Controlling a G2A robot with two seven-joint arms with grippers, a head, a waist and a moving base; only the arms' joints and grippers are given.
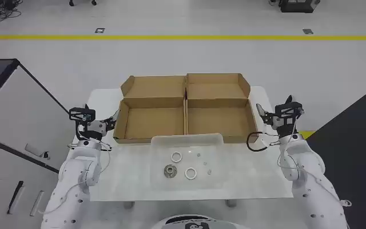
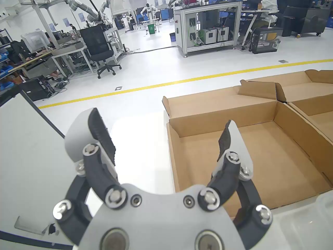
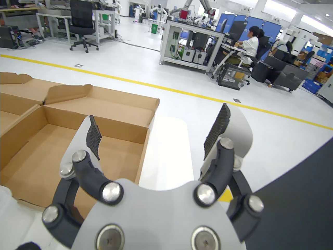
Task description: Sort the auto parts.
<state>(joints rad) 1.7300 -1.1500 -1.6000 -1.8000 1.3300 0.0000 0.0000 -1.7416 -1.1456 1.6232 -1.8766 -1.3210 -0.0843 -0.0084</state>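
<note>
A clear plastic tray [image 1: 213, 139] in the middle of the white table holds two white rings [image 1: 176, 156] [image 1: 191, 173], a grey metal hub [image 1: 170, 170] and some small bits. Behind it stand two open cardboard boxes, the left box [image 1: 150, 122] [image 2: 262, 157] and the right box [image 1: 220, 120] [image 3: 39, 154], both bare inside. My left gripper [image 1: 112, 119] [image 2: 164, 136] hangs open beside the left box's outer wall, holding nothing. My right gripper [image 1: 261, 114] [image 3: 158, 131] hangs open beside the right box's outer wall, also holding nothing.
The box lids [image 1: 189, 87] stand folded back at the far side. A black cable loop [image 1: 255, 142] hangs by the right arm. A pale grey panel [image 1: 28, 94] stands left of the table and a dark mat [image 1: 343, 131] lies to the right.
</note>
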